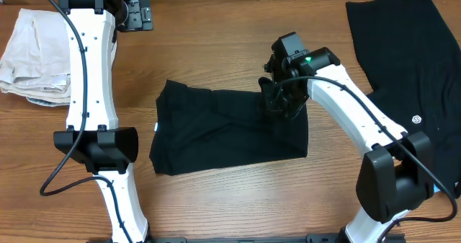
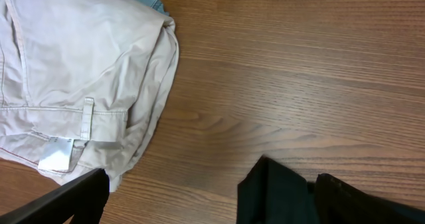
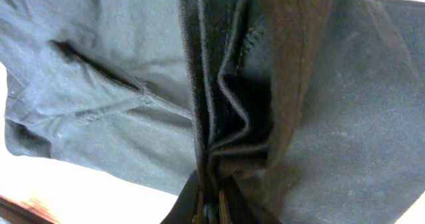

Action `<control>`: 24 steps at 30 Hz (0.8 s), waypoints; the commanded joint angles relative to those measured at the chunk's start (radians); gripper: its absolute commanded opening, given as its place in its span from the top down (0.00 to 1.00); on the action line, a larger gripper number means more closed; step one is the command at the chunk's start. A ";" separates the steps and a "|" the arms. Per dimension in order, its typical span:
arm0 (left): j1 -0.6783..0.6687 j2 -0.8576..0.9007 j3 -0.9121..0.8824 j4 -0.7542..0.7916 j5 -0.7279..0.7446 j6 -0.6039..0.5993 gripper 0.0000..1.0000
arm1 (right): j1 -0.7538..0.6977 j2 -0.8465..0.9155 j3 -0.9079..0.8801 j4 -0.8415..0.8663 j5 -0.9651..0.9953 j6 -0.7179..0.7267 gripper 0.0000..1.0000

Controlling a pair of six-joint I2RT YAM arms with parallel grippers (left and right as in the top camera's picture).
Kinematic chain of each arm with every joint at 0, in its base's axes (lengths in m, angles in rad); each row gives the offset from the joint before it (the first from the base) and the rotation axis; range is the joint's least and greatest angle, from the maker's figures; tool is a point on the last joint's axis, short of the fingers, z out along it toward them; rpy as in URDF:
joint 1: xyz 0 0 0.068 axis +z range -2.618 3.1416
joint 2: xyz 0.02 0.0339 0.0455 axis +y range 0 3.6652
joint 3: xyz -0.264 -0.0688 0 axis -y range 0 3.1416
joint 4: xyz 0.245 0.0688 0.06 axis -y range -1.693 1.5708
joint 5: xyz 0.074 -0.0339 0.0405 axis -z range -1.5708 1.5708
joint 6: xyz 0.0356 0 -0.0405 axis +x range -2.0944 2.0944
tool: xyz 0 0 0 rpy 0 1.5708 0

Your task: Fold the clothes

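Counter (image 1: pixel 216 207) of brown wood carries a spread black garment (image 1: pixel 410 55), perhaps another shirt, at right, the black T-shirt (image 1: pixel 209 131) at centre and beige trousers (image 1: pixel 32 55) far left. Right hand (image 1: pixel 277 102) pinches the T-shirt's bunched right edge. Left hand (image 1: pixel 137 14) gapes wide, holding nothing.

The left arm (image 1: pixel 92 91) and right arm (image 1: pixel 346 99) have smooth white shells joined by bulky black joints. Thin black cables (image 1: pixel 84 70) trail along both. Small dark screws (image 1: pixel 85 35) dot the left shell. A green light (image 1: pixel 308 56) glows above the black right end effector (image 1: pixel 276 104).
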 commanded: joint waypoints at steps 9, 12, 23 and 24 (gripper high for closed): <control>0.000 -0.014 0.006 0.005 -0.017 0.020 0.00 | 0.072 0.002 -0.010 0.026 -0.019 0.035 0.88; 0.000 -0.014 0.006 0.005 -0.017 0.020 0.00 | 0.085 0.002 -0.010 0.029 -0.020 0.035 0.65; 0.000 -0.014 0.006 -0.100 0.071 0.019 0.00 | 0.061 -0.002 0.095 -0.082 -0.225 0.029 0.39; 0.000 -0.014 0.006 -0.135 0.097 0.019 0.00 | 0.039 -0.002 0.138 -0.130 -0.185 0.029 0.39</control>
